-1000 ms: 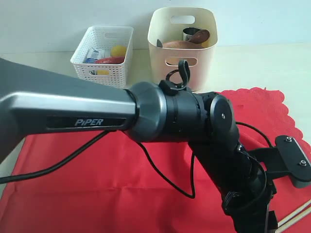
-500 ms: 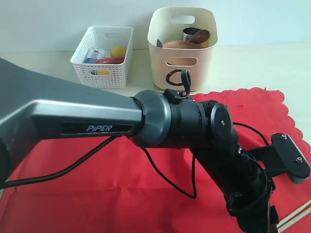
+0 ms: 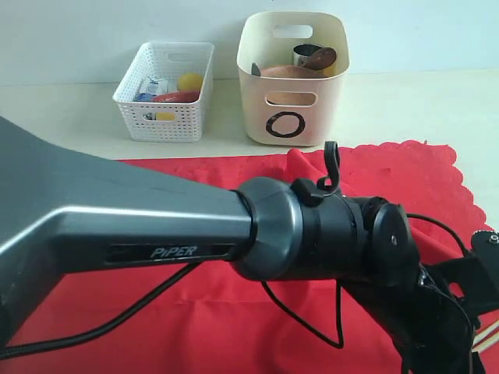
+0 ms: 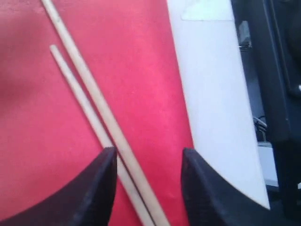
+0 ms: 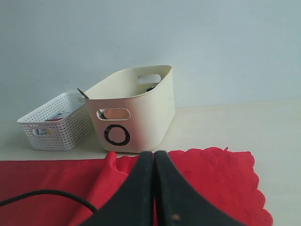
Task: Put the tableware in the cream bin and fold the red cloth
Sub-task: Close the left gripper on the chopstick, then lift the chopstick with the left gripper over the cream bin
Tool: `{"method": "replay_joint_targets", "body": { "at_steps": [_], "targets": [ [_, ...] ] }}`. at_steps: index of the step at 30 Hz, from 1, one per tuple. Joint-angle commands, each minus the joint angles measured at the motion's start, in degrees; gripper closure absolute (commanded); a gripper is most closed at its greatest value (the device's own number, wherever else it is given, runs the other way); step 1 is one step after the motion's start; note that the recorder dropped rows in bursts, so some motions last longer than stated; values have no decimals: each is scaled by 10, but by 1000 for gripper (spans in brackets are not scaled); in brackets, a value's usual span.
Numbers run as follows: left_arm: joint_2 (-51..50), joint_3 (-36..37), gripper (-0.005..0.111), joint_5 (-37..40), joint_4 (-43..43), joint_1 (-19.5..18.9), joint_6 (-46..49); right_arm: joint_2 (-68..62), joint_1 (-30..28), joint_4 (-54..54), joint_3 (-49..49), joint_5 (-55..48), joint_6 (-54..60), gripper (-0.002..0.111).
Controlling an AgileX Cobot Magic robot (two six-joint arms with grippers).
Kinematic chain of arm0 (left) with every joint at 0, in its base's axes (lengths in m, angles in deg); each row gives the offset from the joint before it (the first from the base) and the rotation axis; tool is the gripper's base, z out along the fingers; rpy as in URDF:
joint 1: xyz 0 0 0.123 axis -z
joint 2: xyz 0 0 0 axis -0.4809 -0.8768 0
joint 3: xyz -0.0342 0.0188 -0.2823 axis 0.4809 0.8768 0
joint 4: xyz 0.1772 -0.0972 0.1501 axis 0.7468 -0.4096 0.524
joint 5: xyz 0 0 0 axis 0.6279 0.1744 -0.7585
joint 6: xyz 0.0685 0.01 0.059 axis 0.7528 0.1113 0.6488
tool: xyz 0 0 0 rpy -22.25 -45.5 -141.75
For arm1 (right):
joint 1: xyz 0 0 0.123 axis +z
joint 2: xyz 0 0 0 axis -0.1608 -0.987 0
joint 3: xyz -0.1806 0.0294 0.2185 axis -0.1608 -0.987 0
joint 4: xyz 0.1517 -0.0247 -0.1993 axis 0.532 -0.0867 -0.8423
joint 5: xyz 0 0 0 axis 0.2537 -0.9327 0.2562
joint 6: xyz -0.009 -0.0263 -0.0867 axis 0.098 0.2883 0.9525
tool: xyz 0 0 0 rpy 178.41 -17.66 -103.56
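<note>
Left gripper (image 4: 147,165): fingers spread, straddling two chopsticks (image 4: 89,94) that lie side by side on the red cloth (image 4: 141,70), near its edge.
Right gripper (image 5: 154,157): fingers pressed together, empty.
Cream bin (image 3: 292,101): upright beyond the cloth, holding a steel cup (image 3: 306,53) and a brown plate (image 3: 282,72).

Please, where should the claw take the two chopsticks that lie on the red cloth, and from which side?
Grip both chopsticks together on their shafts, clear of the ends, coming down from above at a slant. They lie flat and side by side on the red cloth, so the left claw, open astride them, probably only has to close across their width.
</note>
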Motion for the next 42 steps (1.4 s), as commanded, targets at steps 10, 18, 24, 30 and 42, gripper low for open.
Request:
{"method": "replay_joint_targets", "body": {
  "at_steps": [10, 18, 24, 30, 42],
  "targets": [
    [-20, 2, 64, -21, 59, 1, -76, 2, 1, -4, -3, 5, 1, 108],
    [-20, 2, 64, -21, 75, 1, -112, 2, 1, -4, -3, 5, 1, 108],
    [-20, 2, 89, -19, 75, 1, -112, 2, 1, -4, -3, 5, 1, 108],
    [-20, 2, 107, -11, 75, 1, -112, 2, 1, -4, -3, 5, 1, 108],
    [16, 2, 107, -7, 92, 0, -123, 2, 1, -4, -3, 5, 1, 108]
  ]
}}
